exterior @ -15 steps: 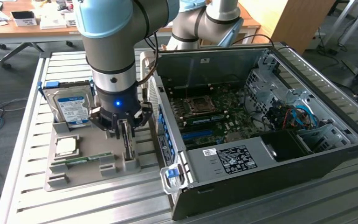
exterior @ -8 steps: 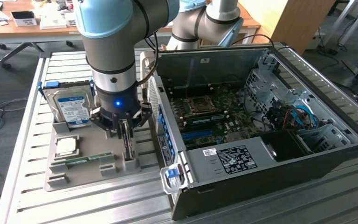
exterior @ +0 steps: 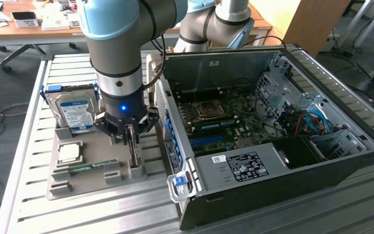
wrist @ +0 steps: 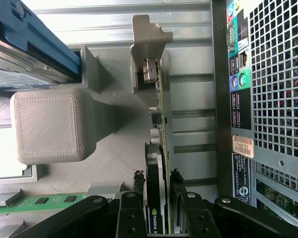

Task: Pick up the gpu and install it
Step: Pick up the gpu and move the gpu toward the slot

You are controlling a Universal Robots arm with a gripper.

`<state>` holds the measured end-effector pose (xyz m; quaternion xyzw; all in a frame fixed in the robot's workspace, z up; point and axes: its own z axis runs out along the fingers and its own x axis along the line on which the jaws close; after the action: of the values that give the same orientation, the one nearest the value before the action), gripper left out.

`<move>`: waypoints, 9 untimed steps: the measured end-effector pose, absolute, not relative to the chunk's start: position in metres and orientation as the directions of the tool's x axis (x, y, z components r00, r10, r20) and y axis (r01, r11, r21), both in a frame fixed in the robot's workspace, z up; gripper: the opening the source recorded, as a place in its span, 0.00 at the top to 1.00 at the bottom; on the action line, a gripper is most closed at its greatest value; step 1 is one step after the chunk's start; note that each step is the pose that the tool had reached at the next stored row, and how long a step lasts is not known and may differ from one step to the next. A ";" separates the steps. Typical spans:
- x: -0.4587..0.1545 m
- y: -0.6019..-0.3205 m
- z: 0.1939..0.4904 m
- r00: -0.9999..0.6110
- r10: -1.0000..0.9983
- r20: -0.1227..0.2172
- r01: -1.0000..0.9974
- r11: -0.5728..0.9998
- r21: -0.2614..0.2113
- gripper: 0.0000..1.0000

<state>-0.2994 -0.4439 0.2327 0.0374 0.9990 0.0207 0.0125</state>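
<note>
The gpu (wrist: 165,124) stands on edge in a slot of the grey fixture tray (exterior: 89,187), its silver bracket (wrist: 148,47) at the end away from the gripper. Its black fan side (wrist: 154,198) sits between the fingers. My gripper (wrist: 157,177) reaches straight down over it, and the two black fingertips (wrist: 138,177) press on either face of the card. In the exterior view the gripper (exterior: 130,139) hangs over the thin card (exterior: 136,158), which still rests in its holder. The open computer case (exterior: 343,161) lies just to the exterior view's right.
On the tray stand a silver hard drive with a blue label (exterior: 76,113), a processor chip (exterior: 69,152) and a green memory stick (exterior: 86,167). The motherboard (exterior: 223,122) with blue slots (exterior: 204,142) lies inside the case. The case's rear panel (wrist: 268,99) is close beside the card.
</note>
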 end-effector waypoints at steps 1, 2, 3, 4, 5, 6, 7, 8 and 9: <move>-0.299 -0.444 0.233 -0.997 0.075 -0.023 0.074 0.996 0.042 0.65; -0.299 -0.444 0.232 -0.997 0.075 -0.024 0.074 0.996 0.042 0.65; -0.299 -0.444 0.232 -0.997 0.075 -0.023 0.074 0.996 0.042 0.65; -0.299 -0.444 0.231 -0.997 0.075 -0.024 0.074 0.996 0.043 0.65; -0.299 -0.443 0.231 -0.997 0.075 -0.024 0.074 0.996 0.042 0.65; -0.299 -0.443 0.231 -0.997 0.075 -0.023 0.074 0.996 0.042 0.65; -0.299 -0.443 0.231 -0.997 0.075 -0.024 0.074 0.996 0.042 0.65; -0.299 -0.442 0.231 -0.997 0.075 -0.024 0.074 0.996 0.042 0.65; -0.299 -0.442 0.231 -0.997 0.075 -0.024 0.074 0.996 0.042 0.65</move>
<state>-0.2993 -0.4423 0.2311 0.0374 0.9990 0.0208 0.0126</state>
